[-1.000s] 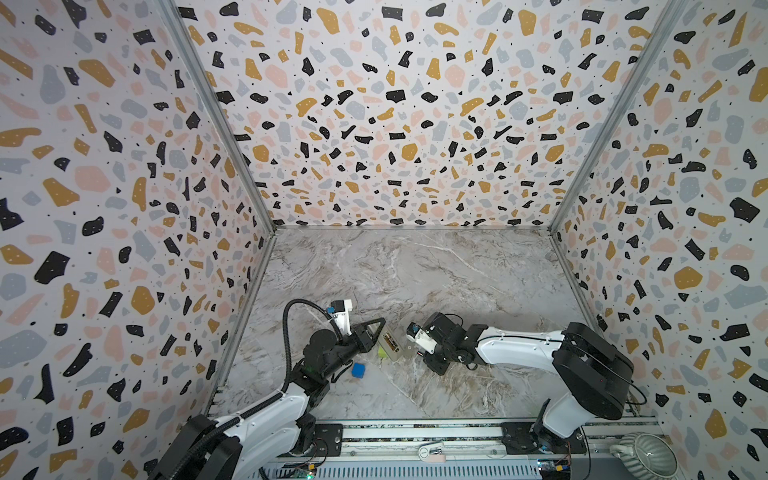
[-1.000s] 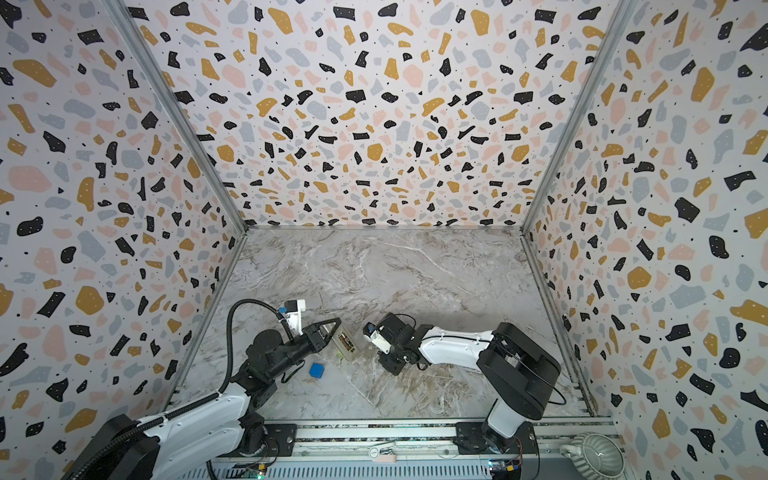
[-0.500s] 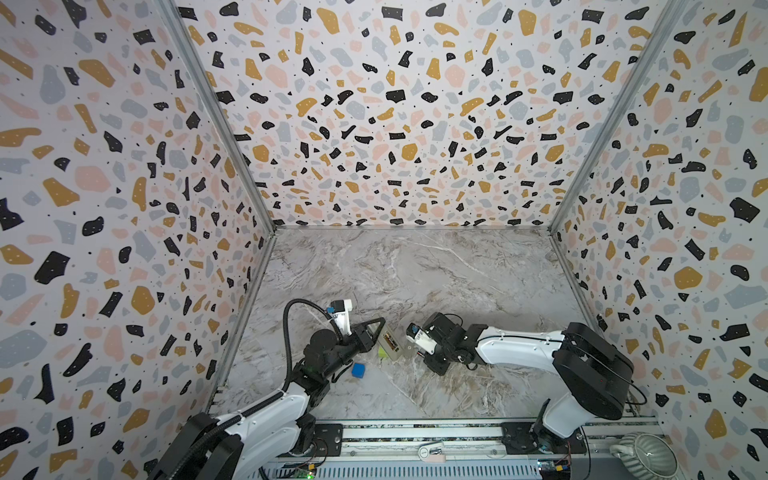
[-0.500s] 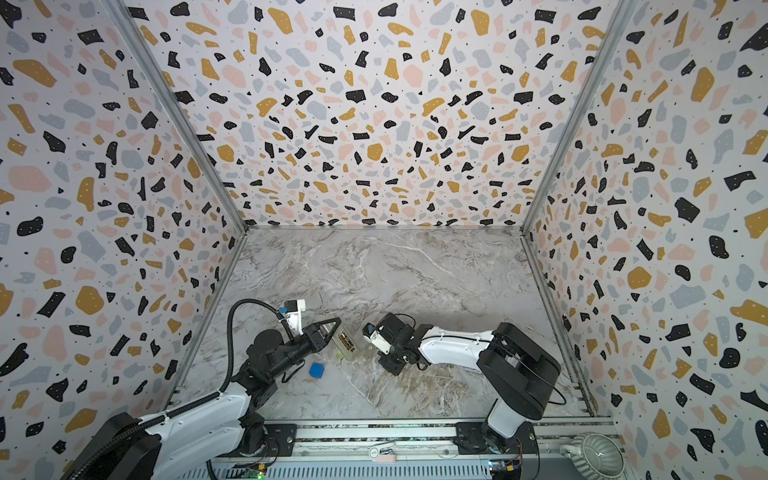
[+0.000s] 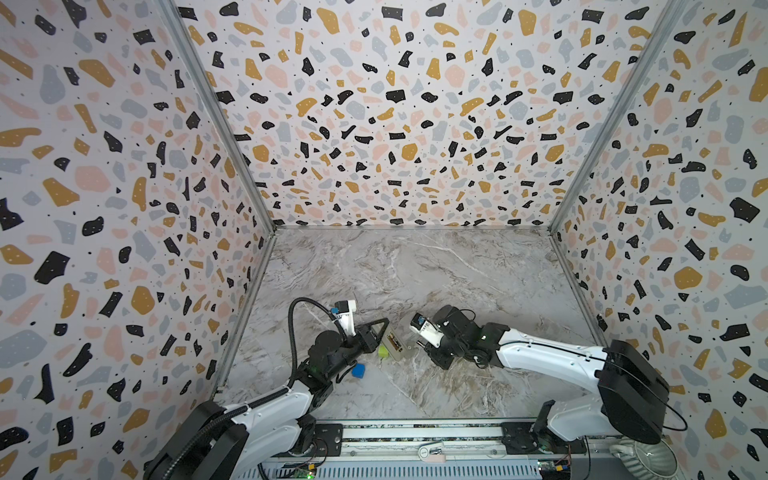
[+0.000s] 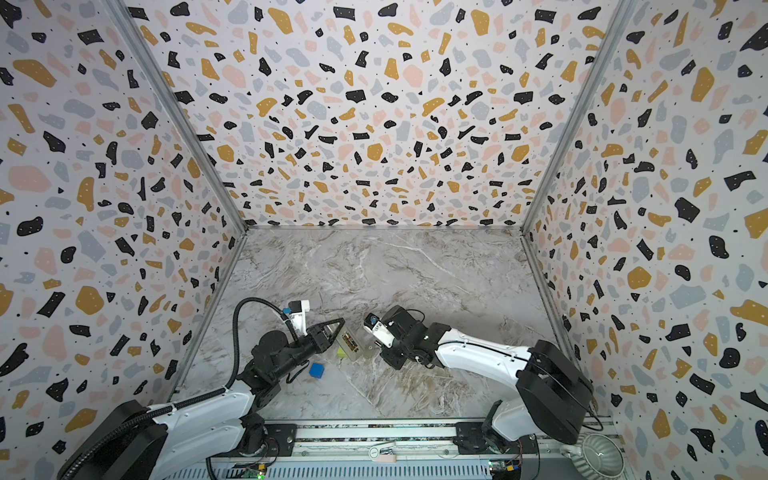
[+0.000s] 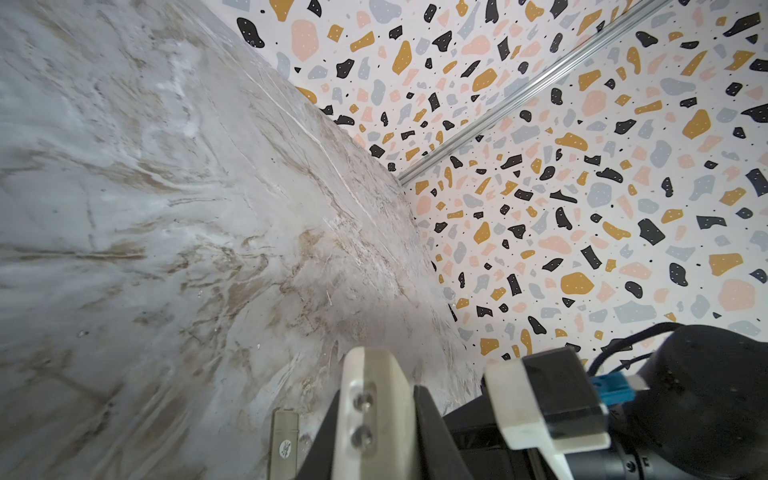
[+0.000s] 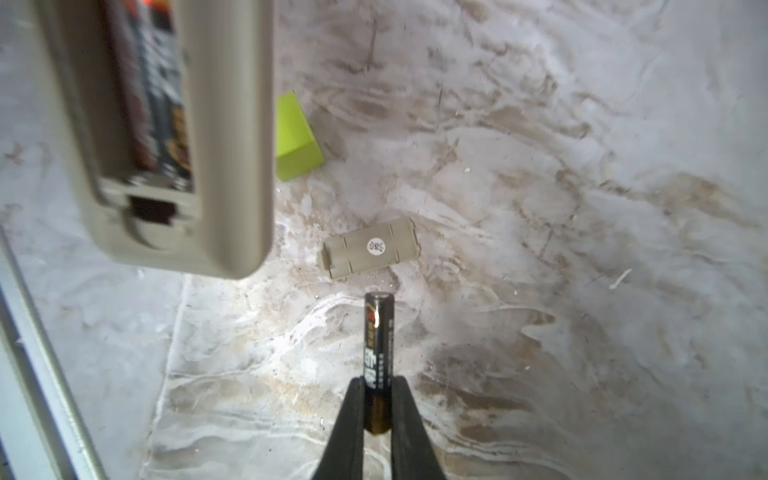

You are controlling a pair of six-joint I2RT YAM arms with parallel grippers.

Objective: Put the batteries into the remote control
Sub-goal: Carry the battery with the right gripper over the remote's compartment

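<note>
Starting at the front rail [image 5: 415, 433] and working outward. The first loose item on the marble table [image 5: 415, 395] is the blue cube [image 5: 358, 370], which lies just beside my left arm's wrist and is not touched by either gripper.

Next in, my left gripper [image 5: 383, 332] is clamped fully down on the remote control [image 5: 394, 344]. The remote sticks out past the fingertips toward the right arm. In the right wrist view the remote control [image 8: 237, 124] is blurred and looks raised off the table. Its back faces the camera and the recess is uncovered, with one battery [image 8: 162, 95] seated inside. The slot beside it is too blurred to read.

The green cube [image 8: 296, 133] sits on the table just beside the remote, and the remote partly hides it in both top views.

Facing it from the right, my right gripper [image 8: 378, 379] is near the remote but clear of it. Its jaws are pinched almost together on the other battery [image 8: 378, 332], gripping it low on the body. Most of its length pokes out beyond the fingertips.

Just past that battery's free end, the battery cover [image 8: 372, 248] lies flat on the table with a round white sticker facing up. It is apart from both the battery and the green cube.

Beyond that, the table runs to the terrazzo back wall [image 5: 395, 124].
</note>
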